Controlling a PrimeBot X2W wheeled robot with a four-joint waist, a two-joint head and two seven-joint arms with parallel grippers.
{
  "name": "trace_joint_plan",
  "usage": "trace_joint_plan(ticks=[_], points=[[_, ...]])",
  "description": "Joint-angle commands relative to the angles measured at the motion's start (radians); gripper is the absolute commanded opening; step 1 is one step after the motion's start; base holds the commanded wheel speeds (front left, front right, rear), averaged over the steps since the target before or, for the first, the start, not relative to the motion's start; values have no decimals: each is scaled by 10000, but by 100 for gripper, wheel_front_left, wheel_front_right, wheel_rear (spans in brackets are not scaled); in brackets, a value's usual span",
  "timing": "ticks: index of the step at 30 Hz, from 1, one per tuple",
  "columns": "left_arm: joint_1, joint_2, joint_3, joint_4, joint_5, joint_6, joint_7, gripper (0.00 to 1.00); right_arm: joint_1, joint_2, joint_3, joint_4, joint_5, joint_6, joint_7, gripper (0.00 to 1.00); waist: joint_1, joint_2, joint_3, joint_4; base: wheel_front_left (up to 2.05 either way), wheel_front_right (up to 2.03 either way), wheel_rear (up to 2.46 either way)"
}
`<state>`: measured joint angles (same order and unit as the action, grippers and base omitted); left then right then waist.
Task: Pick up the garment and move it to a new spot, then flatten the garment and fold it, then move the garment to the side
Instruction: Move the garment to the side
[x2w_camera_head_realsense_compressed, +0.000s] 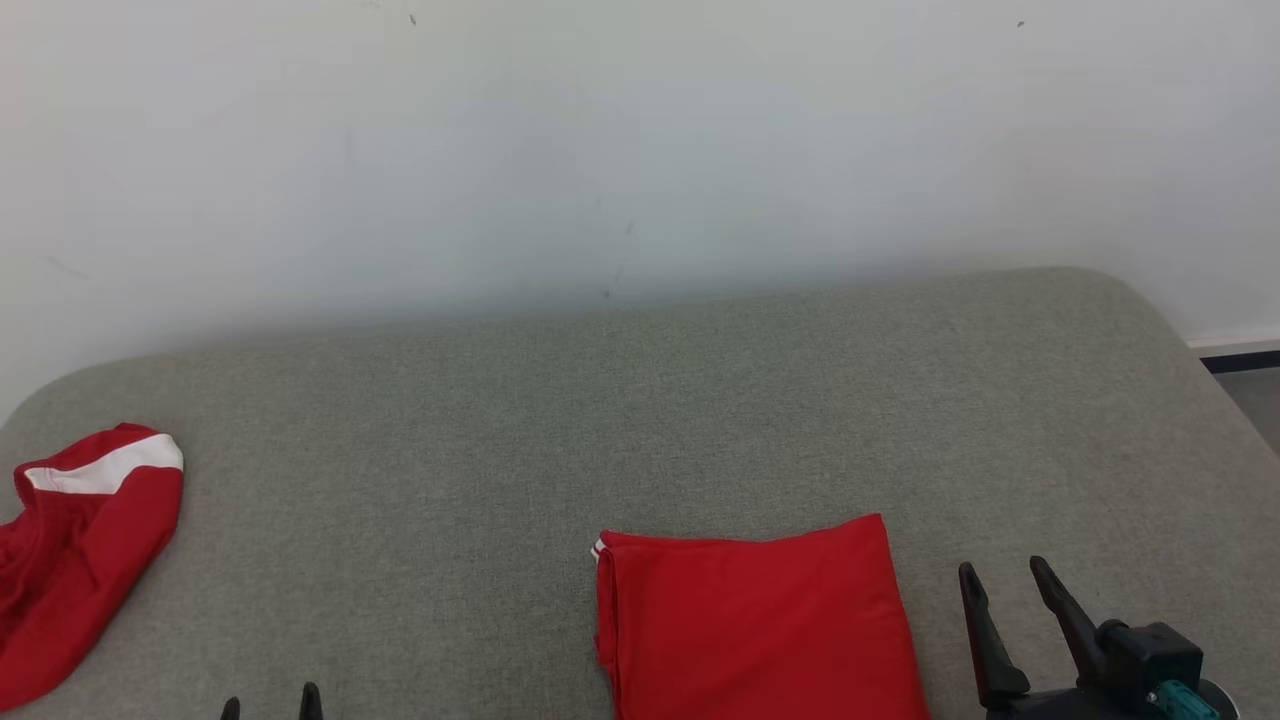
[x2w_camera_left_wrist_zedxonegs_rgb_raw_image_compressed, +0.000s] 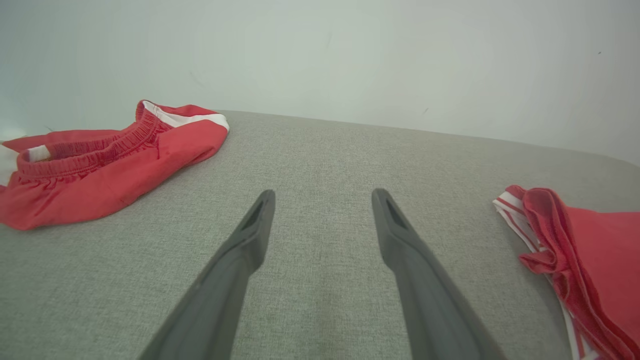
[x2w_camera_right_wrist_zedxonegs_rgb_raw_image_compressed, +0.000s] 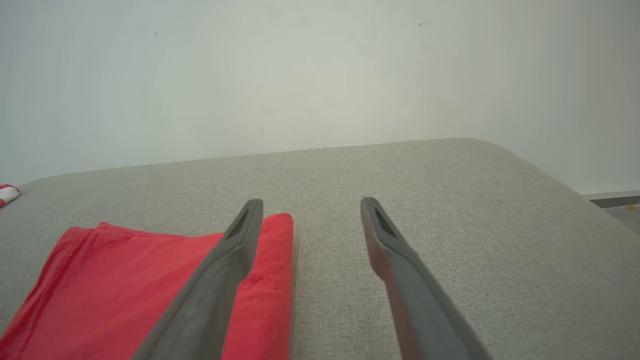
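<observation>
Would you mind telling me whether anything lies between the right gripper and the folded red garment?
Nothing visible does: the open right gripper stands just right of the folded red garment, with bare grey cushion between them.

Right claw (x2w_camera_head_realsense_compressed: 1001, 568) with long tapered dark fingers (x2w_camera_head_realsense_compressed: 987, 640), black wrist housing (x2w_camera_head_realsense_compressed: 1150, 648), teal fitting (x2w_camera_head_realsense_compressed: 1186, 698)

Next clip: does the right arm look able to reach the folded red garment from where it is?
Probably yes: the right end effector stands open just beside the right edge of the folded red garment, with bare grey upholstery between them.
</observation>
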<state>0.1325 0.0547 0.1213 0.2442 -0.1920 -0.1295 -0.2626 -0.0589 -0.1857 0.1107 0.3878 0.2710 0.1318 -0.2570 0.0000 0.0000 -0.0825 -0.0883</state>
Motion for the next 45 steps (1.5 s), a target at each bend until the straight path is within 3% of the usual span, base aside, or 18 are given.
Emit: trace_joint_plan(ticks=[1, 12, 17, 22, 32, 40, 45], points=[[-89, 11, 19, 24, -33, -19, -28, 100, -65, 46, -32, 7, -68, -25, -61, 100, 0, 0, 11, 13, 0, 0, 0], [-94, -6, 33, 43, -117, -19, -28, 100, -190, 60, -6, -112, 8, -25, 99, 100, 0, 0, 94, 63, 0, 0, 0], [-66, -15, 39, -5, -133, -19, -28, 100, -273, -26, -33, -279, -53, -25, 664, 100, 0, 0, 118, 118, 0, 0, 0], [-52, -25, -34, -59, -150, -19, -28, 100, -431, -63, -144, -410, 158, -25, 1903, 100, 0, 0, 181, 229, 0, 0, 0], [-175, -36, -290, -184, -127, -5, -28, 100, -518, -324, -568, -840, 1288, -25, 6275, 100, 0, 0, 571, 778, 0, 0, 0], [-459, -37, -588, -454, -78, -4, -28, 100, -864, -283, -1172, -981, 1296, -25, 8101, 100, 0, 0, 1207, 1427, 0, 0, 0], [-699, -41, -767, -539, -73, -4, -28, 100, -976, -260, -1226, -1058, 1167, -25, 8688, 100, 0, 0, 1539, 1791, 0, 0, 0]])
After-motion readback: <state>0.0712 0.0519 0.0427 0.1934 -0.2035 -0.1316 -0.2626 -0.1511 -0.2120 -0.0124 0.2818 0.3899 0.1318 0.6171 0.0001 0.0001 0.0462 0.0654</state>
